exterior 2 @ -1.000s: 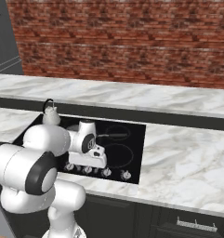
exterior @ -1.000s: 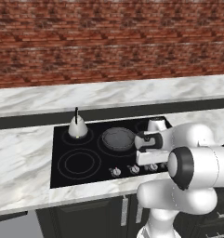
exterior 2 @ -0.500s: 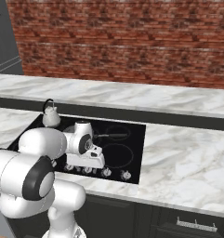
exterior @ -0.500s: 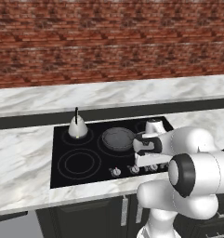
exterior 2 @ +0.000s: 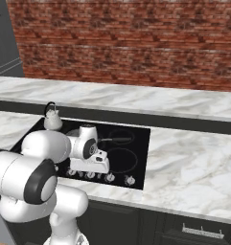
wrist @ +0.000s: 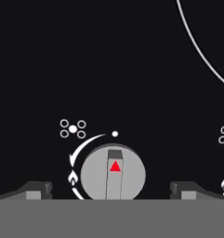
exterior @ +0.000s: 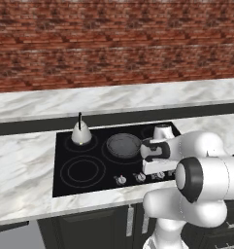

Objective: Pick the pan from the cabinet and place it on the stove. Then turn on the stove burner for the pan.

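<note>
The dark grey pan (exterior: 123,144) lies on the centre burner ring (exterior: 108,154) of the black glass stove (exterior: 65,146), its thin handle (exterior 2: 113,139) pointing right. My gripper (exterior: 155,173) hangs low over the silver knob row at the stove's front edge, right of the pan. In the hand view a round silver knob (wrist: 113,173) with a red triangle mark sits between the two fingertips (wrist: 36,189). The gripper (wrist: 112,190) is open and touches nothing. The cabinet is in view.
A small silvery kettle (exterior: 81,133) stands on the back left ring. Further knobs (exterior: 121,180) line the front edge left of my hand. Marble counter (exterior 2: 193,158) runs on both sides of the stove, with a brick wall behind. A tall grey panel (exterior 2: 2,43) stands far left.
The hand has sunk a little toward the front knob row and the elbow has swung nearer the cameras. The pan and the kettle have not moved.
</note>
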